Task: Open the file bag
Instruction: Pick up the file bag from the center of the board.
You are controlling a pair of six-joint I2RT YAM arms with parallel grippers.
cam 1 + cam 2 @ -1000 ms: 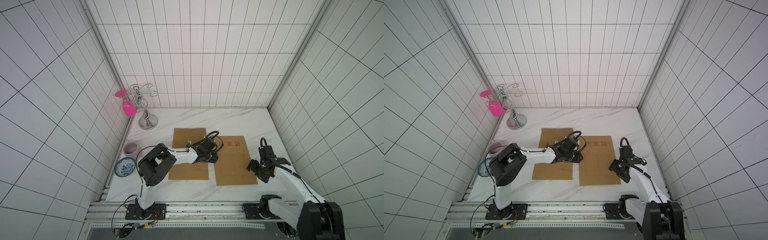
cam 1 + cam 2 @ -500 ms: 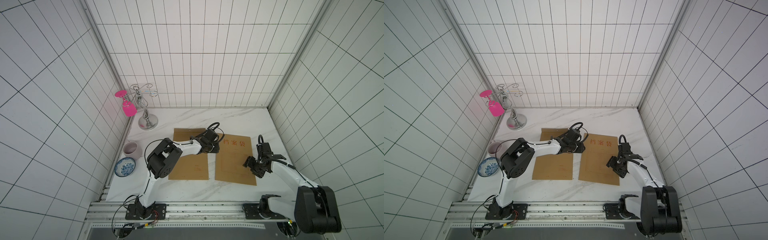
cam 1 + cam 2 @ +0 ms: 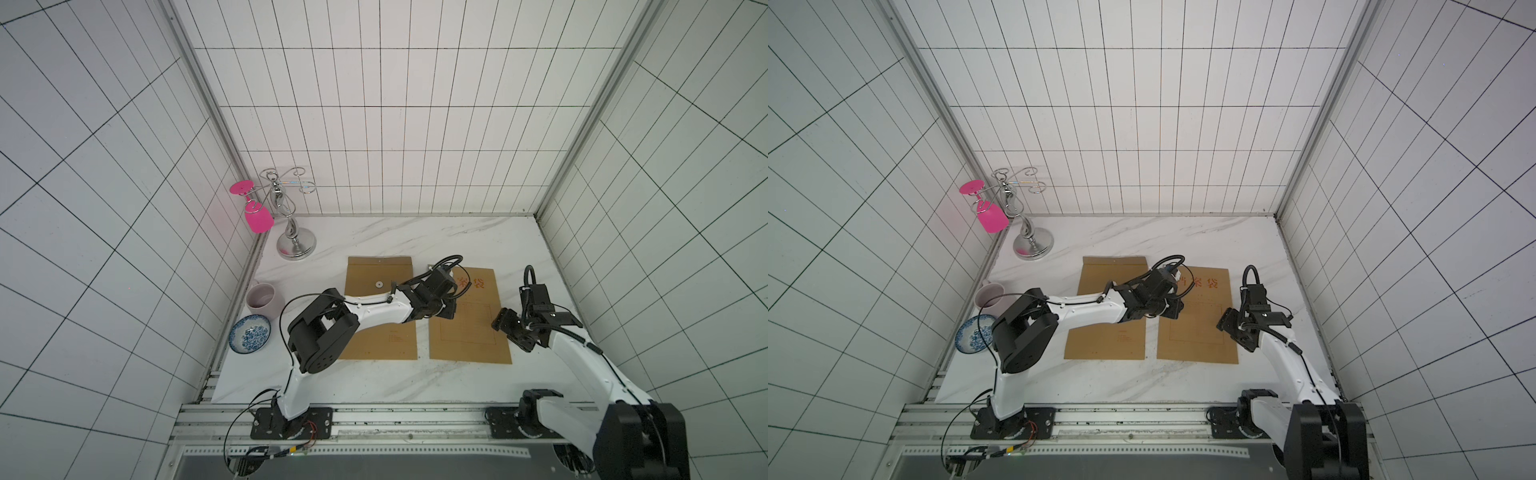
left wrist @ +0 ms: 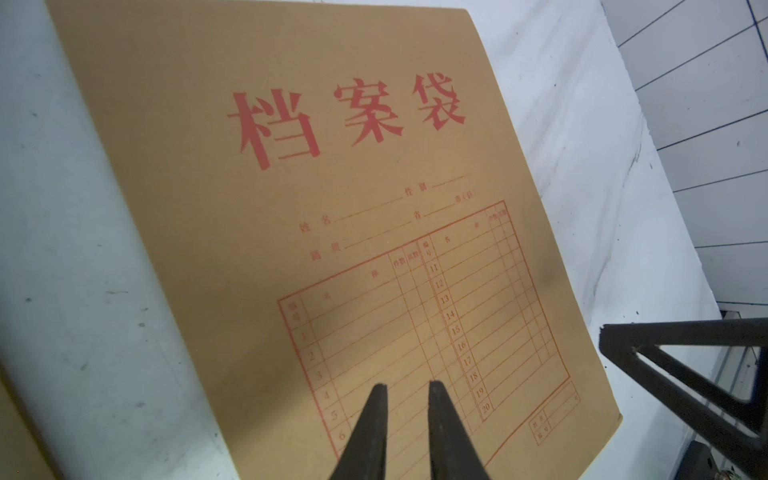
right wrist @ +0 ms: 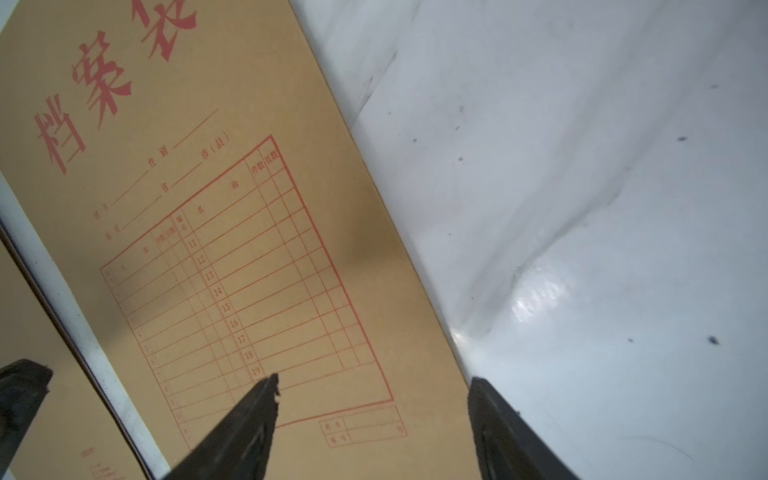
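Observation:
Two brown file bags lie side by side on the white table. The right file bag (image 3: pixel 473 336) (image 3: pixel 1200 340) lies with its red characters and printed form facing up (image 4: pixel 291 208) (image 5: pixel 232 216). The left file bag (image 3: pixel 374 272) (image 3: pixel 1106 345) shows a round button clasp (image 3: pixel 379 284). My left gripper (image 3: pixel 446 321) (image 4: pixel 407 386) hovers over the printed form near the right bag's left edge. Its jaws are a narrow gap apart with nothing between them. My right gripper (image 3: pixel 505 328) (image 5: pixel 374 380) is wide open above that bag's right edge, one fingertip over the paper and one over the table.
A silver glass rack (image 3: pixel 293 232) with a pink glass (image 3: pixel 257 218) stands at the back left. A pale mug (image 3: pixel 261 296) and a blue patterned bowl (image 3: pixel 250 338) sit along the left wall. Tiled walls close three sides, and a metal rail (image 3: pixel 374 415) runs along the front.
The printed file bag, skewed half a second ago, now lies nearly square. My left gripper moved to the right over it and its jaws narrowed. The right gripper barely shifted.

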